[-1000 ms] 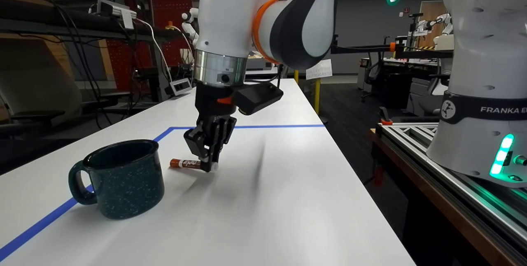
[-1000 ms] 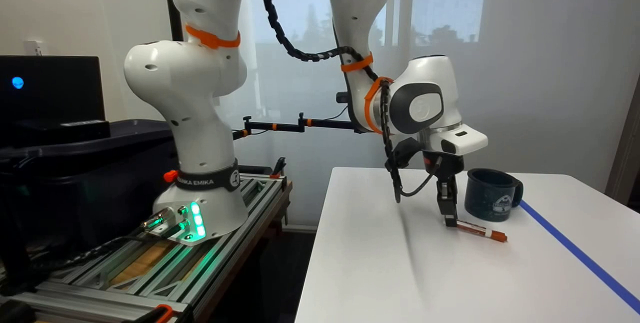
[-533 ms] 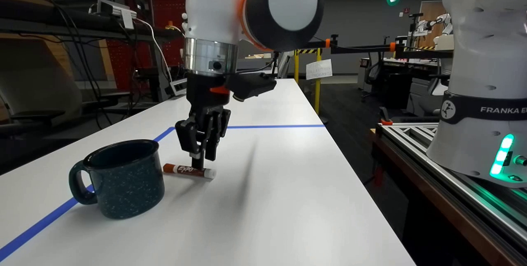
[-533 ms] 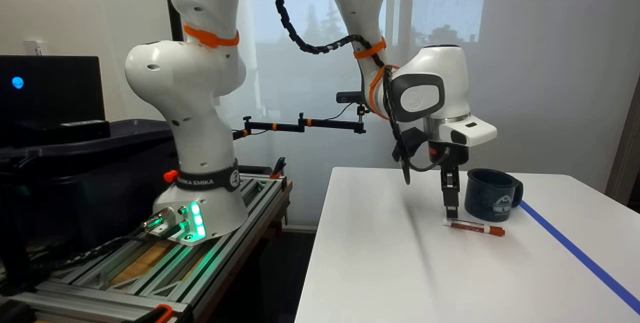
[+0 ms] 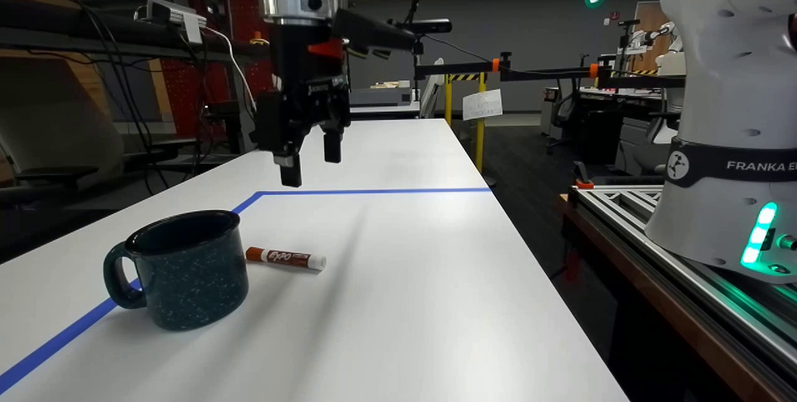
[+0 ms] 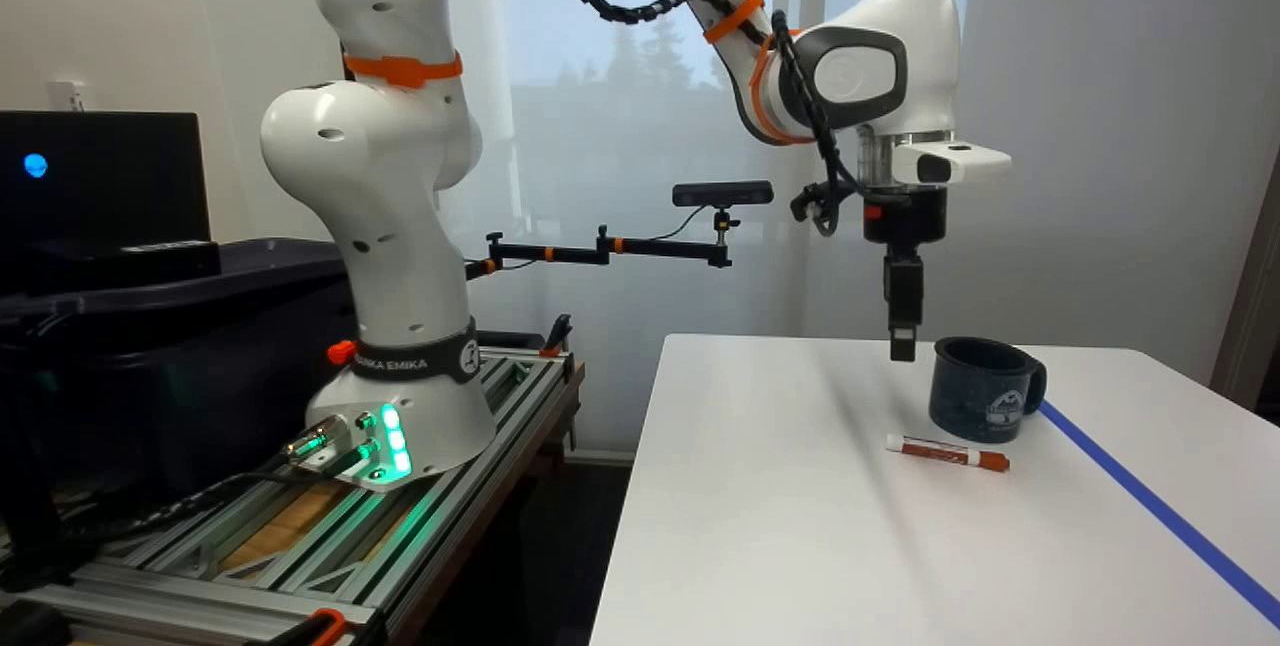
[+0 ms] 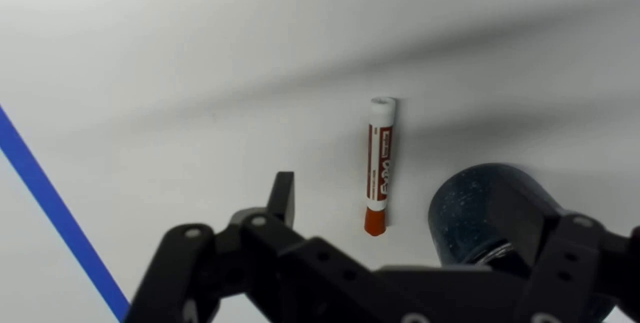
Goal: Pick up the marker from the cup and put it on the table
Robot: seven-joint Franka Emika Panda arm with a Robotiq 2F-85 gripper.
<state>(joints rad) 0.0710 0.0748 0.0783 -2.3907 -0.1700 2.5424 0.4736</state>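
The marker (image 5: 285,257), reddish-brown with a white end, lies flat on the white table (image 5: 448,315). Beside it, a short gap apart, the dark teal speckled cup (image 5: 193,277) stands upright. In the wrist view the marker (image 7: 380,163) shows whole and untouched, with the cup (image 7: 465,208) to its right, partly covered by a finger. My gripper (image 5: 312,164) hangs well above the marker, its fingers spread wide and nothing between them. An exterior view also has the marker (image 6: 945,452) in front of the cup (image 6: 975,396). Little of the cup's inside can be seen.
Blue tape (image 5: 373,191) runs across the table and past the cup. The metal-framed bench (image 6: 300,546) with the robot base stands beside the table, across a gap. A camera (image 6: 722,194) on a black boom sits behind the arm.
The gripper was at the marker's white end a second ago; it has since opened and risen straight up. The marker shifted slightly and now lies free on the table. The cup stayed put.
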